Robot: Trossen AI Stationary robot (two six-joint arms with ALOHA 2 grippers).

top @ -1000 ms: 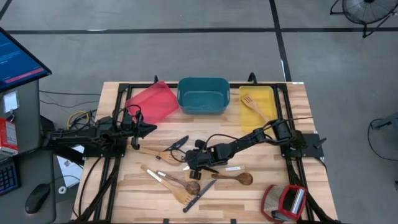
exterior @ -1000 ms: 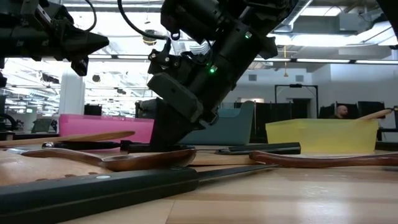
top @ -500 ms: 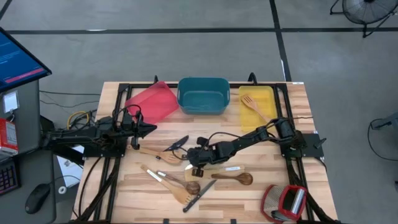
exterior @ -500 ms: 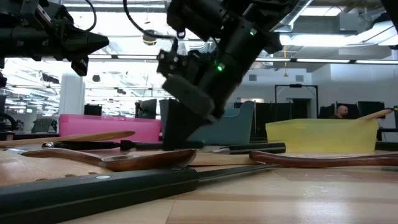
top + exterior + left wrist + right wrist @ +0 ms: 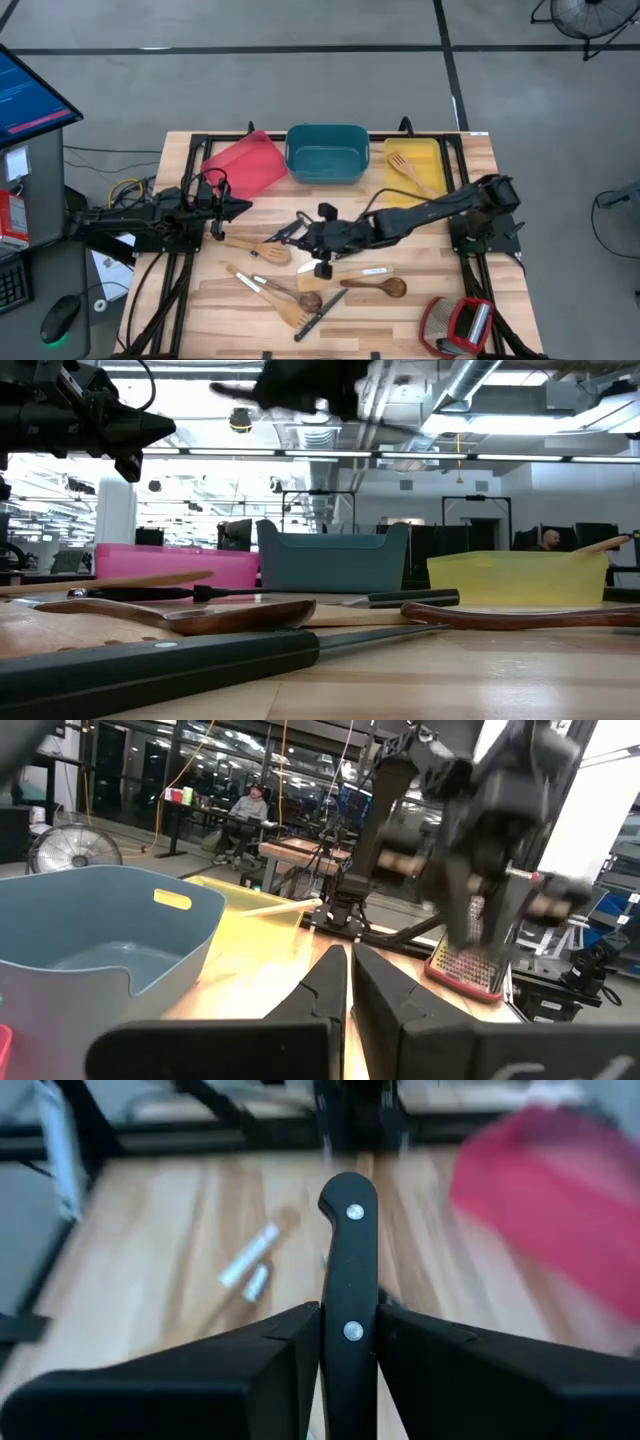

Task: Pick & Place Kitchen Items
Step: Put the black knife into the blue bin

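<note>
**One knife held above the table by the right gripper**

Two arms are in the high view. The right gripper (image 5: 303,236) is over the middle of the table (image 5: 420,310), and its fingers are closed on the black handle of a knife (image 5: 348,1295). In the right wrist view this handle stands between the two fingers and shows two silver rivets. In the low view the gripper is only a dark blur at the top, above the trays.

The left gripper (image 5: 240,208) hangs over the left part of the table, near the red tray (image 5: 245,162). Its fingers are pressed together and hold nothing, as the left wrist view shows.

Other utensils lie on the wood. A wooden spatula (image 5: 256,248) lies just beside the right gripper. A dark wooden spoon (image 5: 377,287) lies near the front. A second knife (image 5: 318,315) lies at the front edge, touching a group of wooden utensils (image 5: 282,298). One wooden spatula (image 5: 407,170) lies in the yellow tray (image 5: 431,152). The teal tray (image 5: 326,152) stands between the red one and the yellow one. A red-and-silver object (image 5: 457,324) sits at the front right corner.
</note>
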